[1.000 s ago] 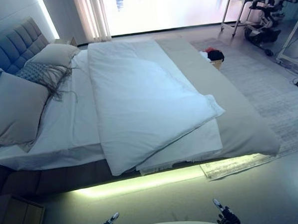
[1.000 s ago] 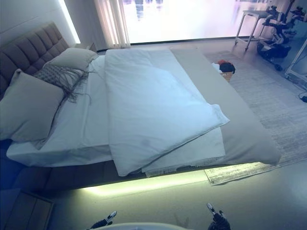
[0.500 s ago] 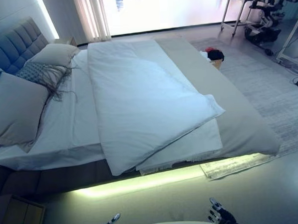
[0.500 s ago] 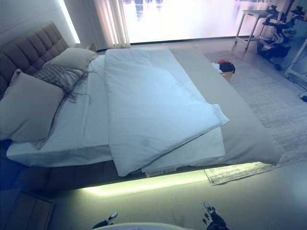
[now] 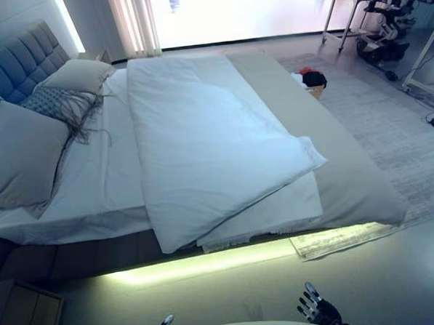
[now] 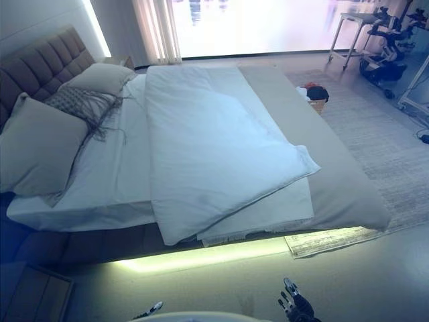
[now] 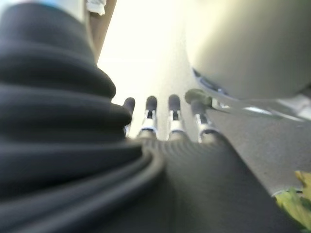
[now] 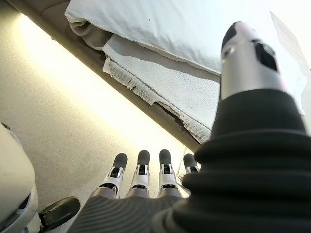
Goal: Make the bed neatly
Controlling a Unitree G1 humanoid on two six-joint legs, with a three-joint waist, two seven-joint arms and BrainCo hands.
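Glare whitens the window [image 5: 238,12] (yellow-green light glows under the bed [image 5: 207,261]); left wrist view blurred.

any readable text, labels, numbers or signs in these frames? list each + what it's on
None readable in any view.
White duvet: plain, no print.
Grey pillows: plain; the fringed one shows a woven pattern, no letters.
Rug: faint pattern only.
Equipment by the window: too small and blurred to tell whether it bears any label.
Left hand and right hand: no markings visible.
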